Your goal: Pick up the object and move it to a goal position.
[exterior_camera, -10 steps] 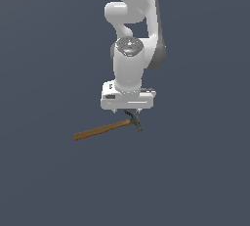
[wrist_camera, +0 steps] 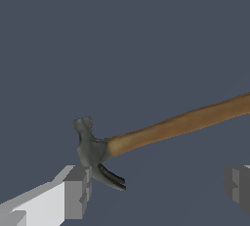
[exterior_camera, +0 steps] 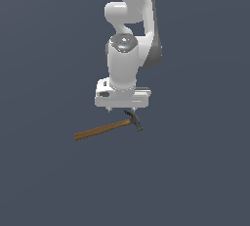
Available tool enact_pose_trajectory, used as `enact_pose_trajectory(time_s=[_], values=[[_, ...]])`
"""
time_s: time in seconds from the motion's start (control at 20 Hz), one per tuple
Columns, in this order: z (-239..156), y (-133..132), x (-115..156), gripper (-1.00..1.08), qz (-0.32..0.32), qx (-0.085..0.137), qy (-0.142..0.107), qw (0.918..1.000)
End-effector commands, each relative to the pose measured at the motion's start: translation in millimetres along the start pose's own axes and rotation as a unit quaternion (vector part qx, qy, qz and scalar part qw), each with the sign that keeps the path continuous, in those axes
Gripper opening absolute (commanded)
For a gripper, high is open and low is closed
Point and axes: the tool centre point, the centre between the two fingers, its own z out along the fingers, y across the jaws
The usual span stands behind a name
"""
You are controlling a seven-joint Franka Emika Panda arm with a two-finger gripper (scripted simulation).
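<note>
1 hammer (wrist_camera: 146, 137) lies under 1 hand (wrist_camera: 156, 191), its 2 fingers (wrist_camera: 78, 191) spread wide, gripping nothing.

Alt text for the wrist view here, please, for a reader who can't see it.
A claw hammer with a brown wooden handle and dark grey head lies on a plain dark surface. The gripper is open, its two grey fingers set wide apart, one close beside the head's claw, neither gripping it.

A bare simulated workspace, not a real room: a flat, featureless slate-grey ground (exterior_camera: 44, 181) fills both views.
</note>
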Motion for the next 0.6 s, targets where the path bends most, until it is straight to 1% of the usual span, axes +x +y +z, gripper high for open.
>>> enact_pose_trajectory(time_s=[0.0,0.25,0.55], values=[[-2.4,5.4,-0.3,1.00,0.000,-0.004,0.001,1.0000],[-1.1,4.3,-0.3,1.00,0.004,-0.002,0.001,1.0000],[4.0,6.9,-0.8,1.00,0.037,0.000,-0.001,0.9993]])
